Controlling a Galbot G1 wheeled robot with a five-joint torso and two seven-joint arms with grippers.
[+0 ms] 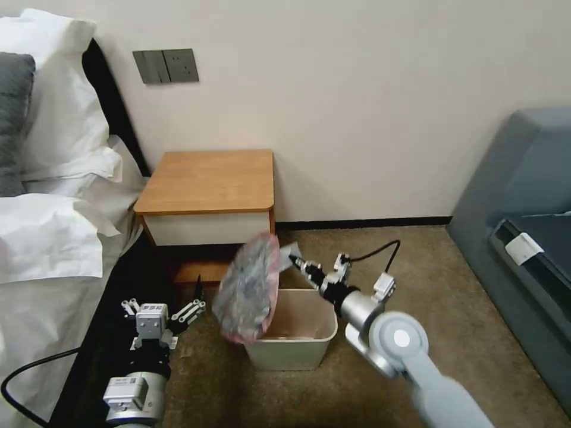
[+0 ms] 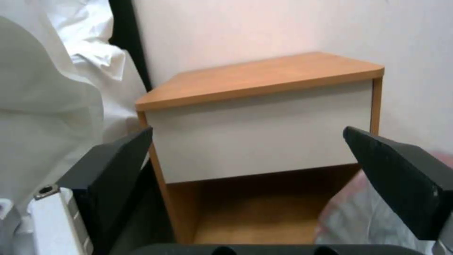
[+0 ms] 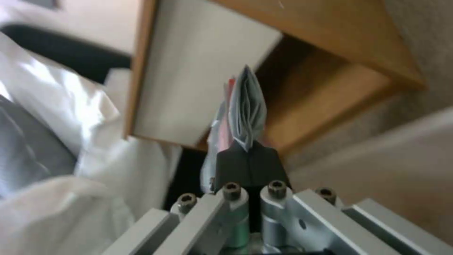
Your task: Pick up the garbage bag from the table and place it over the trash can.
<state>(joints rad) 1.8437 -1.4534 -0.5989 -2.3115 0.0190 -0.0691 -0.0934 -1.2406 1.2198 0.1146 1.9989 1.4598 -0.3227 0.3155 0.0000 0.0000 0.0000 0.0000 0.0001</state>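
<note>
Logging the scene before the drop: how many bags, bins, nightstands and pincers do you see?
Garbage bag: 1, clamped in the right pincer
Trash can: 1
Table: 1
Pincers: 2, counting the open left pincer
Total: 5

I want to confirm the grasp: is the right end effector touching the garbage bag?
Touching. In the right wrist view the right end effector is shut on a fold of the garbage bag.
</note>
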